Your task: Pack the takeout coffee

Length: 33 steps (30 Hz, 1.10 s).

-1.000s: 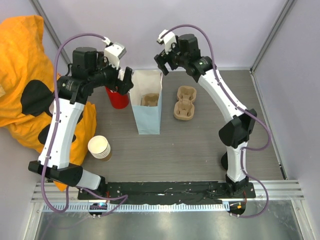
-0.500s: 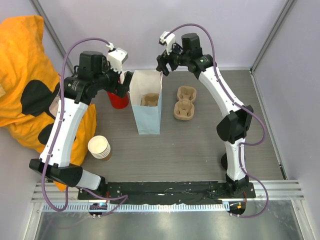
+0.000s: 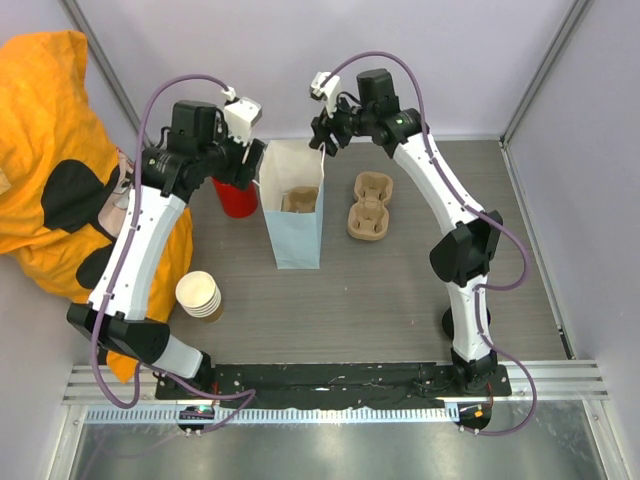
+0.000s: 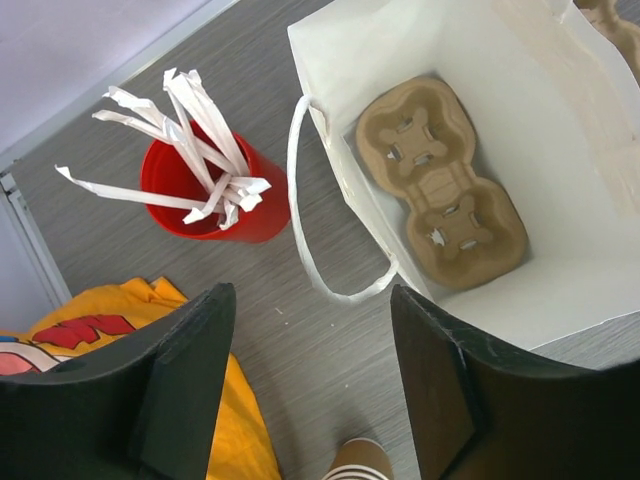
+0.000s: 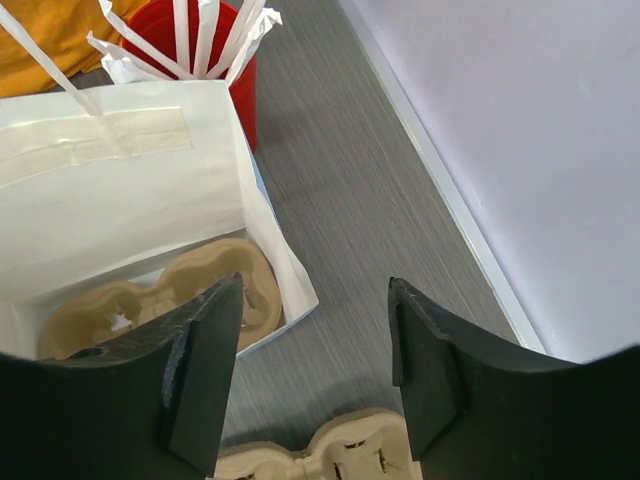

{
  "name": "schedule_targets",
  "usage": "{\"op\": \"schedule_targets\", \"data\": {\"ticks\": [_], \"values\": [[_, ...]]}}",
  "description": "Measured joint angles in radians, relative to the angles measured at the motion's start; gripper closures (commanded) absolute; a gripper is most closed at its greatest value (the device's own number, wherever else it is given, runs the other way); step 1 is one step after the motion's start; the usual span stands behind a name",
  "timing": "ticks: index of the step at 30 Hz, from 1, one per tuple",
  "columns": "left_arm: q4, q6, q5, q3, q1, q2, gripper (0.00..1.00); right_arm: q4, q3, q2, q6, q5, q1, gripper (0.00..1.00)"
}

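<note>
Currently both arms reach over the far middle of the bench (image 3: 400,290), where a pale blue paper bag (image 3: 295,235) stands upright with its mouth open. The left tool (image 3: 254,157) hangs above the bag's left rim. In the left wrist view its fingers (image 4: 190,380) are spread, with nothing between them, and the bag's white handle (image 4: 300,200) loops out beneath the gap. The right tool (image 3: 322,135) hangs over the bag's far right corner. Its fingers (image 5: 205,370) are likewise spread and grip nothing.

At the bottom of the bag a brown pulp cup carrier (image 4: 440,190) lies flat. A second carrier (image 3: 368,207) lies on the bench near the bag's right side, apart from it. A red cup (image 4: 215,190) stuffed with paper-wrapped straws (image 4: 190,130) stands just beside the bag's left side, near the far edge. A stack of paper cups (image 3: 200,295) lies near the left edge, next to an orange cloth (image 3: 45,150) heaped along that side.

Where the takeout coffee is I cannot tell: none of the three views shows it, and neither tool holds it.
</note>
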Motion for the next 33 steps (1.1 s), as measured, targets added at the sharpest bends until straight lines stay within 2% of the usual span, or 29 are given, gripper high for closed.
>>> {"op": "schedule_targets", "data": {"ticks": [1,4,10,14,27,33], "values": [[0.0,0.0,0.0,0.0,0.0,0.002,0.4,-0.004,0.003,0.006,-0.005,0.0,0.001,0.38],[0.0,0.0,0.0,0.001,-0.001,0.012,0.43,-0.016,0.004,0.024,-0.013,0.0,0.005,0.39],[0.0,-0.001,0.0,0.016,-0.005,0.024,0.45,-0.028,0.021,0.054,-0.015,0.0,0.007,0.39],[0.001,0.0,0.0,0.021,-0.005,0.025,0.48,-0.032,0.024,0.054,-0.02,0.0,0.009,0.43],[0.002,-0.003,0.0,0.033,-0.006,0.032,0.75,-0.068,0.024,0.054,-0.038,0.023,0.017,0.62],[0.023,-0.002,-0.011,0.051,-0.01,0.049,0.84,-0.059,0.021,0.053,-0.024,0.077,0.018,0.62]]}}
